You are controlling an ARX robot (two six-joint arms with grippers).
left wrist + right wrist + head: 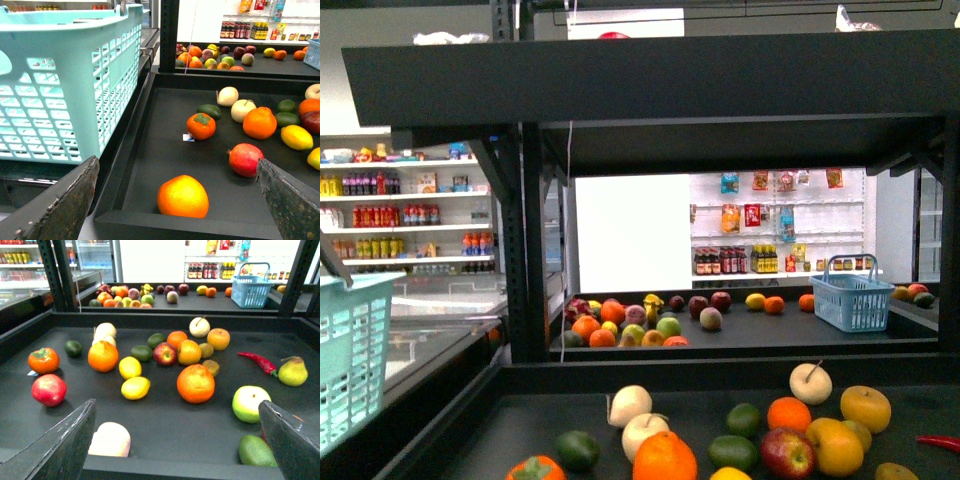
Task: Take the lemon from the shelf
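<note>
Black bench (pixel 165 445), raised front lip, fruit lying loose all over. Right tool (pixel 176 404) over near edge: big orange (pixel 196 383) just ahead, lemon (pixel 130 367) a bit further out, yellow oval fruit (pixel 135 388) just beside it, nearer tool. Pale fruit (pixel 110 439) by one finger, green-white apple (pixel 250 403) by the other. Left tool (pixel 177 161): yellow-orange fruit (pixel 183 196) between its fingers, pomegranate (pixel 245 159) close to one finger, persimmon (pixel 201 126) ahead.

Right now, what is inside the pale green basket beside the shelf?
Of the basket only the latticed outer wall and rim show; its inside is hidden in every view, so any contents cannot be told. The lemon lies on the shelf tray.
</note>
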